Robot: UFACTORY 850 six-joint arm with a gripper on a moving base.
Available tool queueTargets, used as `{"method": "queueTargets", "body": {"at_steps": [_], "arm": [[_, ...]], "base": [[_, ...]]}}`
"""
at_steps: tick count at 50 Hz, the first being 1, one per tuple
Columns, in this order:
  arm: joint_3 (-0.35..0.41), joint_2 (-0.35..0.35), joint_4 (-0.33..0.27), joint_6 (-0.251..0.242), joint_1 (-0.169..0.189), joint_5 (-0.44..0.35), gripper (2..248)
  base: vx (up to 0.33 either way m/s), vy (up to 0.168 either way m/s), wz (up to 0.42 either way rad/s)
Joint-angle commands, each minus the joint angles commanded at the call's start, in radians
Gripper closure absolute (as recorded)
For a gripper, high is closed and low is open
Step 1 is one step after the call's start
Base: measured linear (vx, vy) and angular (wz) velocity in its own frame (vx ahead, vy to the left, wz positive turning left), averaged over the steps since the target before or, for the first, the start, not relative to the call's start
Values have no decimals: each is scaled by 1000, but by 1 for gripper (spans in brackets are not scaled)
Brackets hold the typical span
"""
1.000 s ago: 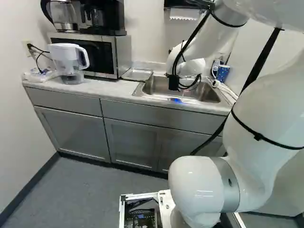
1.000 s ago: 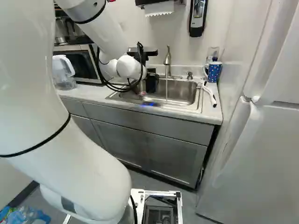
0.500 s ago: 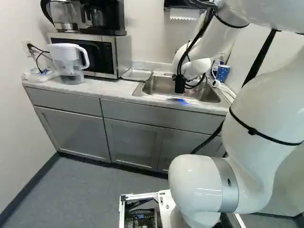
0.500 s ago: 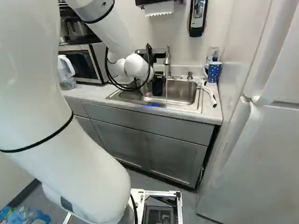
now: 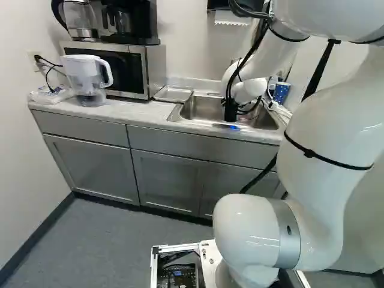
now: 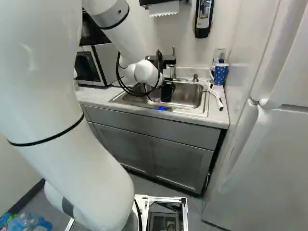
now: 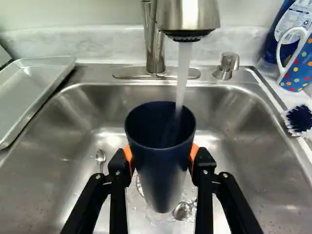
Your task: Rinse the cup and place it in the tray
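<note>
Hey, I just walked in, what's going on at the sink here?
A white robot arm has its black two-fingered hand closed on a dark blue, tapered cup. It is holding the cup upright over the stainless steel sink, and water from the brushed metal faucet is running into it. So the cup is being rinsed. It is not yet in the shallow, silvery tray on the counter beside the sink.

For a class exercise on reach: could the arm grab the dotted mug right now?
Probably not: the tool is closed on the cup. Once freed, it likely could; the mug stands nearby, beside the sink.
</note>
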State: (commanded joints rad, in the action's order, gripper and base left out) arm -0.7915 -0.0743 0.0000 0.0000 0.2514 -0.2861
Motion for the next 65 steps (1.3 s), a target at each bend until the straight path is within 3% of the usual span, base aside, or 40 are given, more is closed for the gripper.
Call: {"method": "queueTargets", "body": {"at_steps": [22,40,65], "arm": [[-38,-84,0,0,10,-71,125],[-39,-85,0,0,10,-151,125],[-39,-85,0,0,10,-151,125]], "base": [[0,0,0],[0,0,0],[0,0,0]]}}
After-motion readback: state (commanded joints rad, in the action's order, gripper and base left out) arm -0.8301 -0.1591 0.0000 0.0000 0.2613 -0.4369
